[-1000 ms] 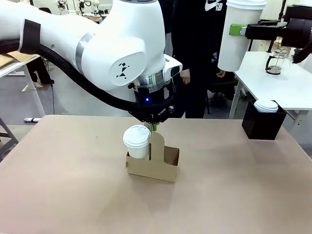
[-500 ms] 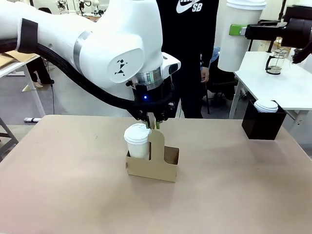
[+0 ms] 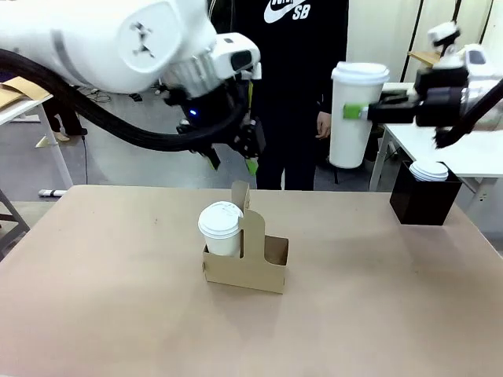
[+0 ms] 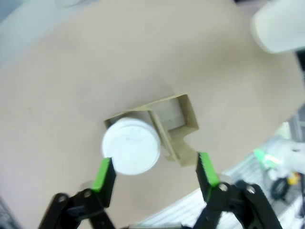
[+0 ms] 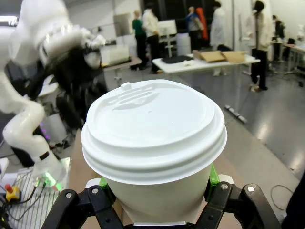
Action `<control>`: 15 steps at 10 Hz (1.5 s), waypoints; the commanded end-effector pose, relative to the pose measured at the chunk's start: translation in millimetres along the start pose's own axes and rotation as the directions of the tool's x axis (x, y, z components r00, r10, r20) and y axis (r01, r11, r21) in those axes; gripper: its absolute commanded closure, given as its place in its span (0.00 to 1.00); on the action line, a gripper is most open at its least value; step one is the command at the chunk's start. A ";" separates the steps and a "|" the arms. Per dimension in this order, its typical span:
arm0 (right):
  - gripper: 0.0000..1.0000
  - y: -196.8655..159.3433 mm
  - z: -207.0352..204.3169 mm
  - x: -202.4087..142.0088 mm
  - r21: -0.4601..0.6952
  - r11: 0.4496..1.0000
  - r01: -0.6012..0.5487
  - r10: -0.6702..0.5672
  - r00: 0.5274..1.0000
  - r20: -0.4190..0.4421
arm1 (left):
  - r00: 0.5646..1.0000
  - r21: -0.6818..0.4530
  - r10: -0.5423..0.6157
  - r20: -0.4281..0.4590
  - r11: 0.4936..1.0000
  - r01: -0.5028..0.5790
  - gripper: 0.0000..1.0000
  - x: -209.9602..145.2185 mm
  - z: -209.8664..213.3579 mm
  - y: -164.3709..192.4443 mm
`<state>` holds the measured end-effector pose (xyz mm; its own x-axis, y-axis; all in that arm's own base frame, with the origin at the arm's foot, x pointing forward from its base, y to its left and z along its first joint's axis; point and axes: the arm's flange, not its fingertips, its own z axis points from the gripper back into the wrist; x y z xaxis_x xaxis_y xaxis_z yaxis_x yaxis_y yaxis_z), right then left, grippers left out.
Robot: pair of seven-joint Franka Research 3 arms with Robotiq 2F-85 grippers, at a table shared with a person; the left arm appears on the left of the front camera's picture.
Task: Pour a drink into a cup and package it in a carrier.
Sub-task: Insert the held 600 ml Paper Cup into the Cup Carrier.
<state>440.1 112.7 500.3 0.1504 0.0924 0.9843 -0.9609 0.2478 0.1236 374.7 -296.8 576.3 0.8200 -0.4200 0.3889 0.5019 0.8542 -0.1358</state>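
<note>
The left pincer (image 4: 156, 166) is hanging released over the carrier (image 3: 253, 271), which is holding a small cup (image 3: 220, 229). The right pincer (image 3: 355, 111) is grasping a tall cup (image 3: 357, 141), maybe for the empty pocket (image 3: 275, 251).

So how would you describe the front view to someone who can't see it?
On a tan table, a cardboard carrier holds one lidded white cup in its left pocket. The left arm's pincer hangs open above it, while the right pincer grips a tall lidded cup in the air at right. A black box stands far right.
</note>
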 end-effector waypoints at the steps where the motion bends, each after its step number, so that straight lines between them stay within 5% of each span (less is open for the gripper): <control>1: 0.20 3.7 -17.4 -24.7 0.050 0.997 -0.054 0.054 0.999 0.009 | 0.967 -0.081 -0.245 0.063 0.965 0.250 0.00 -39.0 8.3 63.0; 5: 0.20 13.4 -59.0 -68.1 0.106 0.992 -0.068 0.067 0.998 0.013 | 0.869 -0.036 -0.415 0.270 0.897 0.440 0.00 -80.1 -12.7 134.3; 6: 0.20 17.0 -52.9 -57.5 0.129 0.992 0.000 0.002 1.000 -0.017 | 0.916 -0.070 -0.283 0.284 0.947 0.314 0.00 -83.2 -11.3 137.0; 7: 0.20 16.5 -52.6 -68.3 0.122 0.991 -0.050 0.054 0.998 -0.035 | 0.898 -0.003 -0.403 0.179 0.912 0.410 0.00 -71.6 -3.5 130.8; 10: 0.20 16.4 -54.6 -71.7 0.129 0.991 -0.039 0.044 0.998 -0.039 | 0.900 -0.009 -0.382 0.212 0.920 0.392 0.00 -78.1 -8.4 138.4; 13: 0.20 27.4 -79.9 -93.9 0.226 0.969 -0.101 0.078 0.991 0.107 | 0.883 -0.042 -0.408 0.232 0.903 0.428 0.00 -101.3 -33.3 210.0; 15: 0.20 34.1 -94.0 -105.7 0.262 0.961 -0.092 0.060 0.990 0.128 | 0.815 -0.036 -0.510 0.277 0.842 0.539 0.00 -115.6 -38.2 237.2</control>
<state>414.0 195.1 394.6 0.0781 0.0288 0.9965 -0.9969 -0.0075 0.0783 406.7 -62.4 472.8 0.4213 -0.6815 0.5983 0.8348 0.5492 0.0378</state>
